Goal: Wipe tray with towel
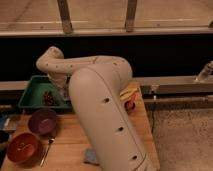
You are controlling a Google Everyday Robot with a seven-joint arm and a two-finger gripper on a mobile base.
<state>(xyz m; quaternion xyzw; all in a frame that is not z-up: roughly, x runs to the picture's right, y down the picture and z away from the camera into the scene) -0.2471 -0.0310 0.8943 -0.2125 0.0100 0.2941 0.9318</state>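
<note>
The green tray (pixel 31 92) sits at the back left of the wooden table (pixel 70 137). A dark brownish clump (pixel 48 97) lies in it. My beige arm (pixel 100 105) fills the middle of the view and bends back down towards the tray. My gripper (pixel 64 93) is at the tray's right end, mostly hidden behind the arm. A blue-grey towel (pixel 91 157) lies on the table near the front edge, partly covered by the arm.
A purple bowl (pixel 42 121) and a red-orange bowl (pixel 23 146) stand in front of the tray, with a utensil (pixel 46 150) beside them. Yellow and orange items (pixel 130 97) lie at the table's right. A dark counter wall runs behind.
</note>
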